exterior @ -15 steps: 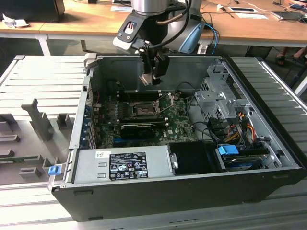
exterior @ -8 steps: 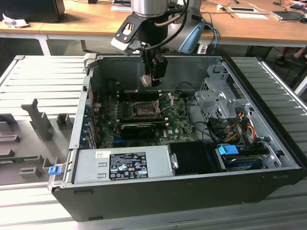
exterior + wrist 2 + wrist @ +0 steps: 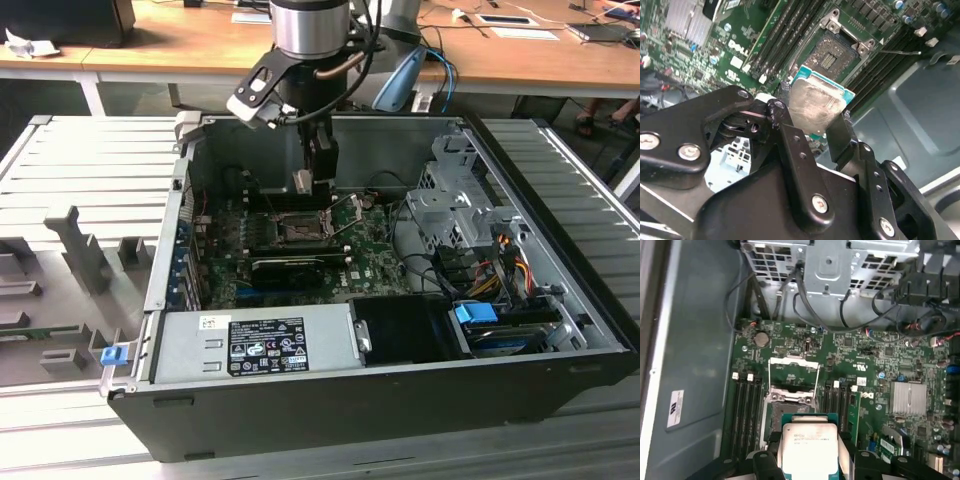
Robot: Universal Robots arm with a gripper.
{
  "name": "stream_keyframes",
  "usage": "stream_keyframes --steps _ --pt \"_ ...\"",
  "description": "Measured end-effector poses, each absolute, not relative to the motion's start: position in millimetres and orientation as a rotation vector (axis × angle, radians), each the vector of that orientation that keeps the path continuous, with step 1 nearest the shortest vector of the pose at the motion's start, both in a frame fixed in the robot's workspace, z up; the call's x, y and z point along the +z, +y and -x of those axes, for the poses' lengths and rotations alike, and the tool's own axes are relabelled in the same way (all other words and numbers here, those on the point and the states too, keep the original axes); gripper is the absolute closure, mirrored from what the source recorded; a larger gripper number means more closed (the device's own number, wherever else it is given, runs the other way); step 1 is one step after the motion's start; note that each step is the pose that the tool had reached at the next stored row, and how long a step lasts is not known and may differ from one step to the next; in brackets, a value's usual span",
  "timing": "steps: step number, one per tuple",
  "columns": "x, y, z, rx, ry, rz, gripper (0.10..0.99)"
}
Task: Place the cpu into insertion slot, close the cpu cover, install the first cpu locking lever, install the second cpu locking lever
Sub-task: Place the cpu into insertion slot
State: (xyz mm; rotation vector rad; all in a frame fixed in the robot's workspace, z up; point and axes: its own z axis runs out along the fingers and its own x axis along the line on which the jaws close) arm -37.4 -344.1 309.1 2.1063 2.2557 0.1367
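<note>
The ribbed grey worktop (image 3: 80, 160) carries an open dark computer case (image 3: 400, 400), with a silver power supply box (image 3: 255, 345) along its near wall and a metal drive cage (image 3: 450, 205) toward the exterior view's right. The green motherboard (image 3: 370, 245) lies flat on the case floor. The arm (image 3: 310, 25) reaches down into the case from above, and its end effector (image 3: 318, 185) hangs over the board's far part. In both wrist views the end effector (image 3: 812, 122) (image 3: 809, 460) is clenched on the cpu (image 3: 815, 107) (image 3: 807, 447), one black finger (image 3: 790, 135) pressing each of two opposite edges, with the pale metal face turned toward the cameras. The cpu (image 3: 302, 181) is held in the air, clear of the board, above and just beside the insertion slot (image 3: 298, 232). The insertion slot (image 3: 832, 52) (image 3: 777, 410) lies uncovered, its dark contact bed exposed between banks of long black memory slots (image 3: 747, 410).
</note>
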Motion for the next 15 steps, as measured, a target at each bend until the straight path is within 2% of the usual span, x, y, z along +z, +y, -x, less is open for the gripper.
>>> stream_keyframes --steps 15 --pt "267 -338 40 0.131 2.243 -2.124 0.553"
